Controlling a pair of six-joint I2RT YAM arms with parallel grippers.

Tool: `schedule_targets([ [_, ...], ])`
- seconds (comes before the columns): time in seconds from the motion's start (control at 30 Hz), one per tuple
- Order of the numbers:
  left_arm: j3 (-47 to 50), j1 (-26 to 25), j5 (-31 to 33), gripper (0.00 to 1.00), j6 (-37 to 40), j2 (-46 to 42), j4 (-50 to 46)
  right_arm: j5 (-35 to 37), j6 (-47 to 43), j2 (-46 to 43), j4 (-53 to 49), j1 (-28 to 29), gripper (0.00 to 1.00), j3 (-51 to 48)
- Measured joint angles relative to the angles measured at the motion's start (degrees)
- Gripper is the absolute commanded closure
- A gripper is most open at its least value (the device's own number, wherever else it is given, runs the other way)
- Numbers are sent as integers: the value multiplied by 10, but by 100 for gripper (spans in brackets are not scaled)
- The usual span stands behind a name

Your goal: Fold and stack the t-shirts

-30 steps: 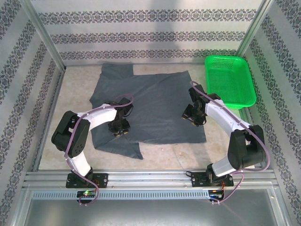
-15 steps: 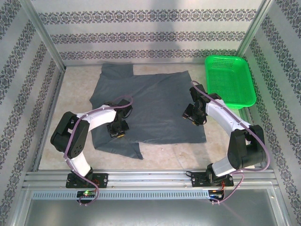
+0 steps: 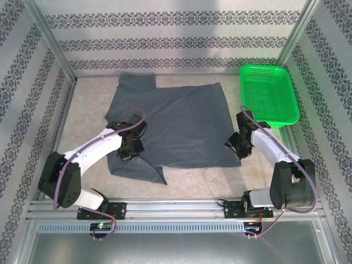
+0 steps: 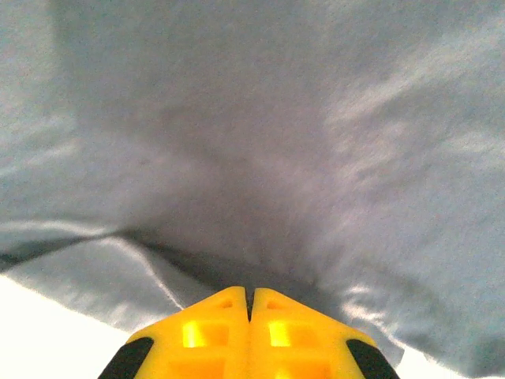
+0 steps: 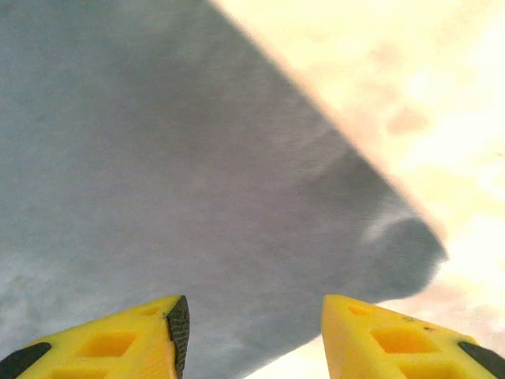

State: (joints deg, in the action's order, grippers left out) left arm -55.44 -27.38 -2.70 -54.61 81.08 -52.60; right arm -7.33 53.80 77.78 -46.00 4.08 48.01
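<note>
A dark slate-grey t-shirt (image 3: 181, 121) lies spread across the middle of the table. My left gripper (image 3: 129, 153) sits at its near-left part. In the left wrist view the yellow fingers (image 4: 250, 294) are pressed together with a fold of the t-shirt (image 4: 237, 118) drawn into their tips. My right gripper (image 3: 235, 147) hovers over the shirt's near-right corner. Seen from the right wrist, its jaws (image 5: 252, 304) stand apart with nothing between them, and the grey cloth (image 5: 158, 158) and its corner lie just beyond them.
A green plastic basket (image 3: 264, 68) stands at the back right, beside the shirt's right edge. Patterned walls and metal posts close in the table on three sides. Bare tabletop (image 3: 198, 179) runs along the near edge between the arms.
My left gripper closed on the cloth and its arm swung left. My right gripper moved right and nearer, from over the shirt's body to its near-right corner, still open.
</note>
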Motion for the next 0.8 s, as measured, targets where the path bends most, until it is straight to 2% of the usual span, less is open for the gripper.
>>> schedule_targets([
  [0.33,75,0,5,100,-58,-189,-83,0,50,-47,-7,-51,58,-92],
  [0.67,94,0,33,100,-104,-291,-163,5,53,-33,12,-66,70,-110],
  [0.8,95,0,44,100,-118,-317,-185,4,42,7,31,-70,88,-108],
])
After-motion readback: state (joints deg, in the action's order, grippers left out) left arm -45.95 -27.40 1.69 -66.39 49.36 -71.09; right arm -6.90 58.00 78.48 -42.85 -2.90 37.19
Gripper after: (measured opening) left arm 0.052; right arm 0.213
